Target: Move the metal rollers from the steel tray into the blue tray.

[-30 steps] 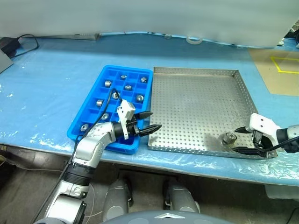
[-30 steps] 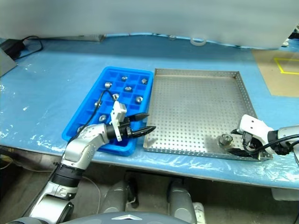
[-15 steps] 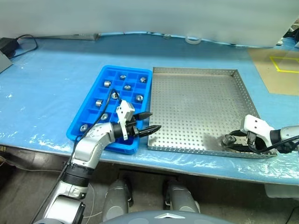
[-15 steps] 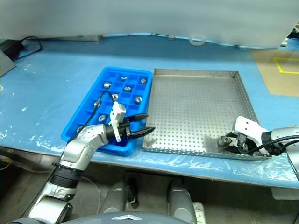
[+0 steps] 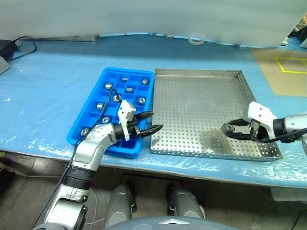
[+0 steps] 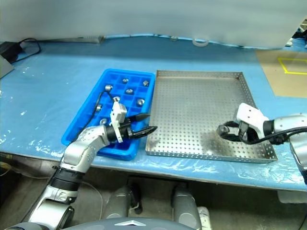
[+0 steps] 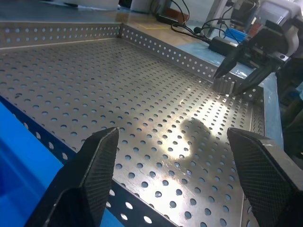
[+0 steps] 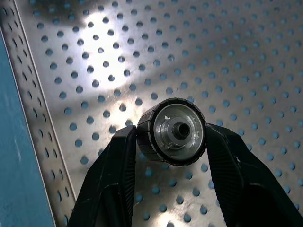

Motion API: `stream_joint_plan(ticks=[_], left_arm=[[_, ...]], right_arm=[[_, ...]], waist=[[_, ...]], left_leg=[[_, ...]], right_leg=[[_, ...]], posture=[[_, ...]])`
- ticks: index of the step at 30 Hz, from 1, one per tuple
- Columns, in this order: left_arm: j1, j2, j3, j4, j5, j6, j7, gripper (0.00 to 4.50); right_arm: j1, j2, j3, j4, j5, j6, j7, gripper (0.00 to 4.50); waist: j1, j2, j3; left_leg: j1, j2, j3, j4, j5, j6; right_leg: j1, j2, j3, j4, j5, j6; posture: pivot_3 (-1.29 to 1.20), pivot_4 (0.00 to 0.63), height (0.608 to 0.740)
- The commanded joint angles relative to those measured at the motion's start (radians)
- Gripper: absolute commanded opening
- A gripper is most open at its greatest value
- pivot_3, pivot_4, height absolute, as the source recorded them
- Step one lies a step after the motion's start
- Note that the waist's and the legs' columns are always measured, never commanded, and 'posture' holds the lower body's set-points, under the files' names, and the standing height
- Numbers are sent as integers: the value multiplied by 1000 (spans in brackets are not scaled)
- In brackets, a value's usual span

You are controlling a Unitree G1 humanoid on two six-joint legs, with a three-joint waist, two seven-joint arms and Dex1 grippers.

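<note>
Steel like this looks dense for its size and quite rigid, so the roller (image 8: 173,131) pinched in the right gripper (image 8: 173,137) should not deform, but its polished rim is likely slippery and it would roll off if let go on its side. The two black fingers (image 8: 118,165) press on opposite sides of the ribbed outer wall, with the dark centre hole facing out between them; that seems the sound place to hold it, across the full width of the ring. Seen from the room, this roller hangs just above the floor of the steel tray (image 5: 201,76), near its right rim and toward the front edge. No other roller is visible on the perforated floor of that tray. Directly to the left of the steel tray and touching it, the blue tray (image 5: 84,122) holds several rollers (image 5: 129,89), one to a compartment, with many compartments still bare. The left gripper (image 5: 148,122) hovers with jaws spread and nothing between them, over the front left corner of the steel tray where the two trays meet.
</note>
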Motion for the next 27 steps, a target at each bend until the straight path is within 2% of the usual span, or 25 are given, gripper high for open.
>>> stream_joint_plan(ticks=[1, 5, 8, 11, 15, 19, 27], left_arm=[[-102, 90, 100, -223, -107, 148, 53, 3879], [-51, 172, 162, -266, -115, 157, 69, 3879], [18, 236, 228, -315, -114, 171, 99, 3879], [95, 281, 283, -350, -127, 180, 119, 3879], [242, 328, 379, -374, -146, 178, 117, 3879], [388, 329, 439, -409, -140, 154, 137, 3879], [490, 270, 429, -506, -150, 141, 219, 3879]], right_arm=[[-114, 58, 38, -44, 43, 41, -3, 1802], [-217, 167, 121, -58, 40, 45, 0, 1802], [-291, 269, 196, -37, 33, 30, 10, 1802], [-337, 333, 249, -26, 39, 20, 43, 1802], [-397, 421, 301, -33, 75, 46, 87, 1802], [-450, 508, 361, 62, 44, -17, 121, 1802], [-512, 638, 401, 274, -19, -164, 131, 1802]], waist=[[6, -1, 1], [12, 4, -2], [28, 2, -1], [57, 2, -1], [93, 2, -1], [123, 0, -1], [174, -3, -1]], left_leg=[[-2, 1, 0, 0, 2, 0], [-1, 2, 0, -1, 3, 0], [-4, 2, 0, -2, 3, -1], [-13, 3, 0, 1, 4, -2], [-13, 3, -1, 2, 4, -3], [-13, 3, -1, 2, 2, -6], [-11, 3, -1, 1, 4, -9]], right_leg=[[-2, 1, 0, 2, 0, 0], [-2, 1, -1, 2, 0, -2], [-6, 2, -1, 3, -1, -2], [-17, 2, -1, 9, -1, -2], [-18, 2, -1, 10, -1, -3], [-17, 1, -1, 11, -1, -3], [-15, 1, -1, 12, -1, -3]], posture=[[-133, 150, 740], [-49, 150, 740], [38, 150, 740], [120, 150, 740], [195, 150, 740], [264, 150, 740], [340, 150, 740]])
